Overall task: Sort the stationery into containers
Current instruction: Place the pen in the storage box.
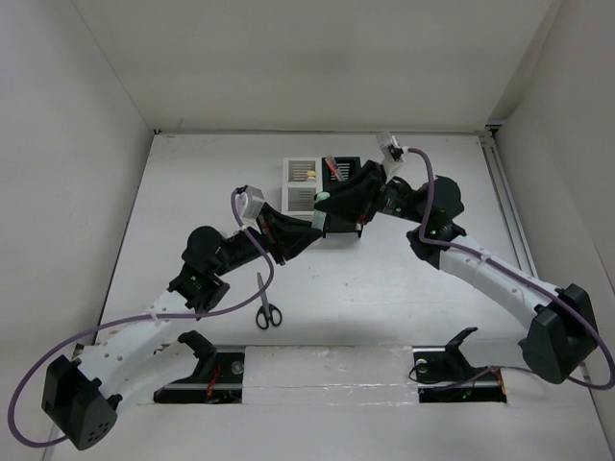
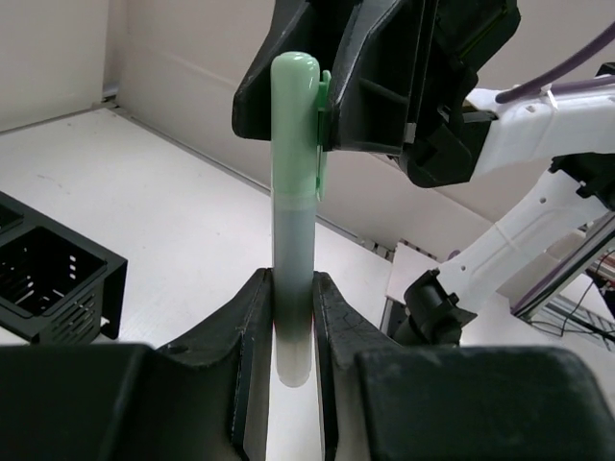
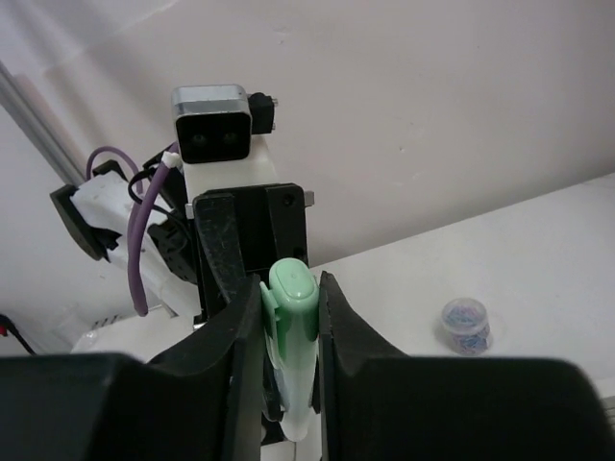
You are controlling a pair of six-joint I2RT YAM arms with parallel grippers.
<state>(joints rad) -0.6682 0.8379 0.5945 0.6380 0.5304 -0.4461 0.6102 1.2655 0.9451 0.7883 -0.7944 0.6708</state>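
Top view, centre: left gripper (image 1: 315, 227) and right gripper (image 1: 330, 204) are almost tip to tip. Both are clamped on the green highlighter (image 1: 322, 197), with a small gap between them. Together they cover the near compartment of the black organizer (image 1: 343, 160), so there is no way in from above. Far compartment uncovered, red pen (image 1: 332, 168) inside.

White organizer (image 1: 300, 186) sits just left of the black one. Both its compartments are open from above, with the left gripper just beside its near corner.

Lower centre-left: scissors (image 1: 266, 305) lie flat on the table (image 1: 384, 307). Purple cable (image 1: 272, 272) loops near the blade tips.

Open table:
- lower right, between right arm and near edge
- strip behind the organizers
- left of the white organizer

Right-wrist view, lower right: bluish round piece (image 3: 465, 325) sits alone on bare table.
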